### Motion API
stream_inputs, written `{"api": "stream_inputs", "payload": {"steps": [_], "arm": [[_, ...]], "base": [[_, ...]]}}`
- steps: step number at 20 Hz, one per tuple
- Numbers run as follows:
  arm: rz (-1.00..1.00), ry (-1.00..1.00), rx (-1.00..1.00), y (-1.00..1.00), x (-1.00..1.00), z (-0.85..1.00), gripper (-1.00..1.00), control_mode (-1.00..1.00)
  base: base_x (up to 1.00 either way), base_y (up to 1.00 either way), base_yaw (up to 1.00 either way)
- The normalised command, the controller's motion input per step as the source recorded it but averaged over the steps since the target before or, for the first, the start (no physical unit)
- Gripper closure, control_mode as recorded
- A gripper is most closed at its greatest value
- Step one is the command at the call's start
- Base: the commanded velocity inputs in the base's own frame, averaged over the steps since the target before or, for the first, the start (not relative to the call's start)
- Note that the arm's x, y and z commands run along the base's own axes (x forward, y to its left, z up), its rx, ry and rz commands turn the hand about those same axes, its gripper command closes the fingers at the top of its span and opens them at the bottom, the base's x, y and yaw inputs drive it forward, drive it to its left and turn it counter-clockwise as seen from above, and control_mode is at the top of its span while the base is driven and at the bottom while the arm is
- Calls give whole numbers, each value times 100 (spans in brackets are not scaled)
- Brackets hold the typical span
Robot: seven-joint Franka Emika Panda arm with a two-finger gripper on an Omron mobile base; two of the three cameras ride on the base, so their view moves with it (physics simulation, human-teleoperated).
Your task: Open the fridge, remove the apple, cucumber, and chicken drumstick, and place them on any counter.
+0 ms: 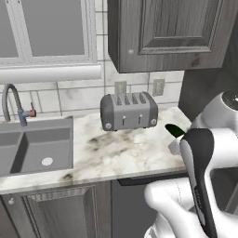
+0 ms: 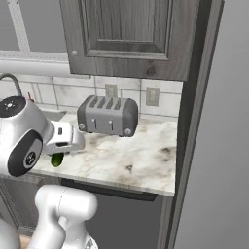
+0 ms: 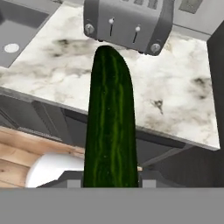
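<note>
gripper [image 3: 111,183] clamped on cucumber [image 3: 110,127] — in front of counter [image 3: 183,96]; near toaster [image 3: 129,22]

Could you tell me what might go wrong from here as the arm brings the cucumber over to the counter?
The cucumber juts far ahead of the gripper toward the toaster, so advancing further may strike it. In the hand view the gripper is off the counter front edge, over floor; releasing now would probably drop it. Being round, it could roll toward the sink.

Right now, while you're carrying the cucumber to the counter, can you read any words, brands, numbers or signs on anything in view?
No readable text anywhere.
Toaster: blank knobs and levers, no brand.
Wall outlets: plain plates.
Cabinet, counter, sink: unmarked.
Cucumber in the gripper: no sticker.
</note>
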Motion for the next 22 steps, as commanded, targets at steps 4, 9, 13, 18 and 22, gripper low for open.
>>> {"api": "stream_inputs", "payload": {"steps": [4,9,13,18,22], "arm": [[0,22,0,0,22,-43,100,-100],[0,14,-1,8,48,-64,100,-100],[10,1,0,2,92,-45,100,-100],[19,-1,0,0,91,-36,100,-100],[15,-2,0,0,80,-36,100,-100]], "base": [[0,0,0],[0,0,0],[0,0,0],[0,0,0],[0,0,0]]}}
